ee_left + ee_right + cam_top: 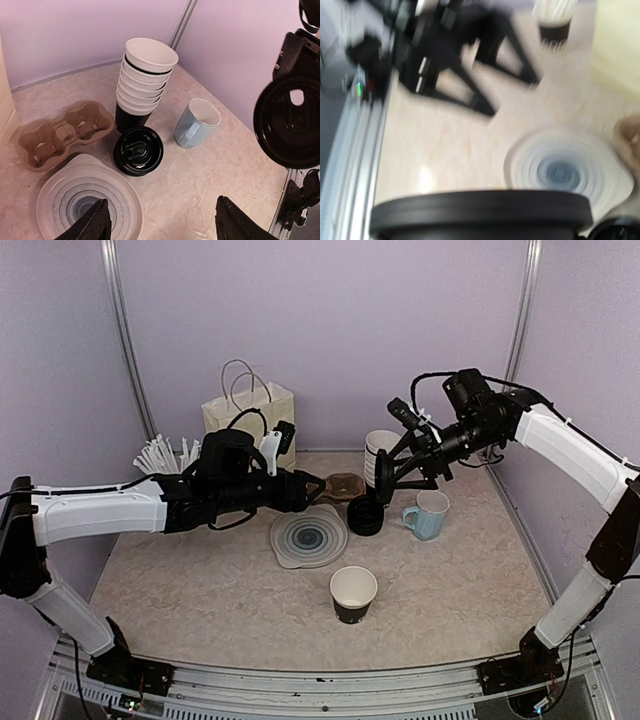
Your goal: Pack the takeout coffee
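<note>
A black paper cup (353, 594), open with a white inside and no lid on it, stands alone at the front middle of the table. My right gripper (398, 472) is part open around a round black lid (384, 480) and holds it in the air beside the cup stack. That lid fills the bottom of the blurred right wrist view (480, 215) and shows at the right of the left wrist view (289, 122). My left gripper (318, 487) is open and empty over the plate's far edge; its fingertips (87, 225) stand wide apart.
A stack of paper cups (145, 80), a pile of black lids (137, 150), a light blue mug (196, 122), a brown cup carrier (60, 132) and a grey swirl plate (85, 200) crowd the middle. A paper bag (248, 412) and a cup of white sticks (165, 455) stand back left.
</note>
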`<state>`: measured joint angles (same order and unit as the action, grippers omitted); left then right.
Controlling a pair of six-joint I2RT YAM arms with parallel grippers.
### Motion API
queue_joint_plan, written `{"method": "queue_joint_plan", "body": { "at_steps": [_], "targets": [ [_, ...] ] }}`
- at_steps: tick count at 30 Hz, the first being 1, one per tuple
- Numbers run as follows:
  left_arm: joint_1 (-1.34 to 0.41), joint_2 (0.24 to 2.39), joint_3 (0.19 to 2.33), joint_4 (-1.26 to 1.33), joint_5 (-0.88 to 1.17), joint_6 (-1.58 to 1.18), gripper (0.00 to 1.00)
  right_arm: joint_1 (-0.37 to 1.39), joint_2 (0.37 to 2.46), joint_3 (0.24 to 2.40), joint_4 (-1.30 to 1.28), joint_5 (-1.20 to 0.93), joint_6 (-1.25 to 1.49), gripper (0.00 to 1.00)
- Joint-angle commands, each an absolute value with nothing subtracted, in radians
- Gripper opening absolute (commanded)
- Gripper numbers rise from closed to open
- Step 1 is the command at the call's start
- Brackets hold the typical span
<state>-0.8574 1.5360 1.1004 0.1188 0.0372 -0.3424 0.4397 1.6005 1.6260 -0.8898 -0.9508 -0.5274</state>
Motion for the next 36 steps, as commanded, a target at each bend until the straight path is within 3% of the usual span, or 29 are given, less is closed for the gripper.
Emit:
{"method": "queue_joint_plan", "body": {
  "at_steps": [1, 7, 20, 36],
  "targets": [
    [-0.851, 1.475, 1.075, 0.004, -0.06, -0.352, 0.7, 0.522, 1.55, 1.647, -1.143, -0.737, -0.781, 0.71],
    [-0.842, 1.447, 1.058, -0.066, -0.085, -0.38, 0.7, 0.652, 1.525, 1.631, -1.253, -0.565, -0.844, 0.71],
    [-0.815, 1.425, 0.988, -0.067, -0.138, -0.457, 0.69, 0.931, 1.596, 1.546, -1.178, -0.272, -0.768, 0.7],
    [-0.802, 1.422, 0.947, -0.032, -0.13, -0.471, 0.69, 0.983, 1.676, 1.553, -1.168, -0.21, -0.748, 0.68]
  ]
}}
